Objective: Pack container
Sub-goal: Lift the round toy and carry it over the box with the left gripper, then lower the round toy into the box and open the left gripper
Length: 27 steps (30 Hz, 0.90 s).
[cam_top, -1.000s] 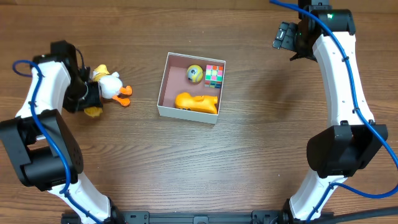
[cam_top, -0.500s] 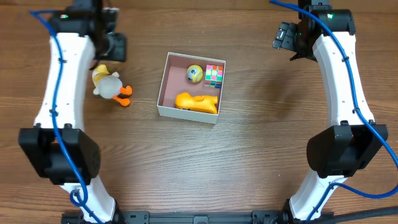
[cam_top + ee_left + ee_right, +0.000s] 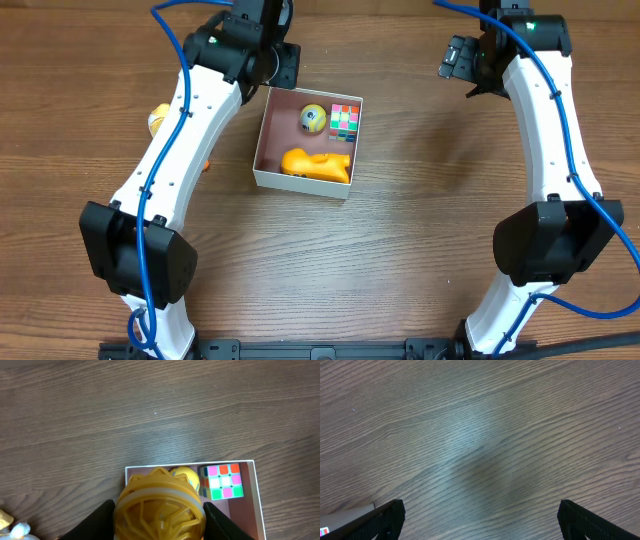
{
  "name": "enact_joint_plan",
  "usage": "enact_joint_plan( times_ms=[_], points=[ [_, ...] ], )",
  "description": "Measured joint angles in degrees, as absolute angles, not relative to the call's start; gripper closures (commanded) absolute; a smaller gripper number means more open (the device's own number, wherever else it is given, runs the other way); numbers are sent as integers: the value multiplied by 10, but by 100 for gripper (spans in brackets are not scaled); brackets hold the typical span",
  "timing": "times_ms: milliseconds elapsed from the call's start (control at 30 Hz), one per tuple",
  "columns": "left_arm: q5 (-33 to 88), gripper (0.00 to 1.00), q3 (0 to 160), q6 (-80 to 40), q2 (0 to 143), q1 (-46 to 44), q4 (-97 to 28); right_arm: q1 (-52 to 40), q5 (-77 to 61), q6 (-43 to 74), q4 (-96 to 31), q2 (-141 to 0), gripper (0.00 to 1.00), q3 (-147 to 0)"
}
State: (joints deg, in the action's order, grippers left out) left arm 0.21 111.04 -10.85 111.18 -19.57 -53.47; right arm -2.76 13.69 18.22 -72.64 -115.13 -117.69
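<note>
Container [image 3: 300, 181], overhead first: it lies just on the near side of my left gripper [image 3: 279, 66], which hangs over its far-left corner. I judge that's so the load drops onto the only bare floor. Inside, a ball [image 3: 313, 118] and a cube [image 3: 345, 121] line the far wall to the gripper's right, and an orange toy [image 3: 316, 163] lies along the near wall. The strip below and nearward of the gripper is free. A duck [image 3: 157, 119] sits on the table [image 3: 400, 260] outboard of my left arm, mostly hidden by it, not yet packed. My right gripper [image 3: 458, 58] is parked well apart from the box, past its right wall, so the left has a clear lane. Left wrist: my fingers [image 3: 97, 522] are clamped on a yellow ribbed toy [image 3: 160, 505], round, filling the gap between them. Its outline overhangs the container's left wall in this view, so I can't tell whether it clears the rim. The white wall is thin, easy to snag or shove. The ball shows just past the toy's far edge, the cube further right. I'd go straight down, nudged slightly inward. Right wrist: jaws spread wide, nothing between them, bare wood below. Only a container corner shows beside one fingertip [image 3: 385, 522]. Plenty of room on that side.
</note>
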Motion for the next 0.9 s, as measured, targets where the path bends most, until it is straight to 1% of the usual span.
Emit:
enact_joint_plan(
  times_ms=[233,433,500,567,700,833,900],
  points=[
    [0,54,1111,-126,1158,-202,-540,-28,137,182,-726,-1151,0,-1177],
    [7,57,1111,-132,1231,-226,-541,-28,137,182,-726,-1151,0,-1177],
    [9,60,1111,-132,1246,-234,-543,-28,137,182,-726,-1151,0,-1177],
    [9,61,1111,-132,1254,-239,-547,-28,137,182,-727,-1151,0,-1177],
    [6,60,1111,-132,1268,-239,-556,-28,137,182,-727,-1151,0,-1177],
    [-15,61,1111,-134,1269,-239,-561,-28,137,182,-727,-1151,0,-1177],
    [-29,63,1111,-137,1269,-239,-571,-28,137,182,-726,-1151,0,-1177]
  ],
)
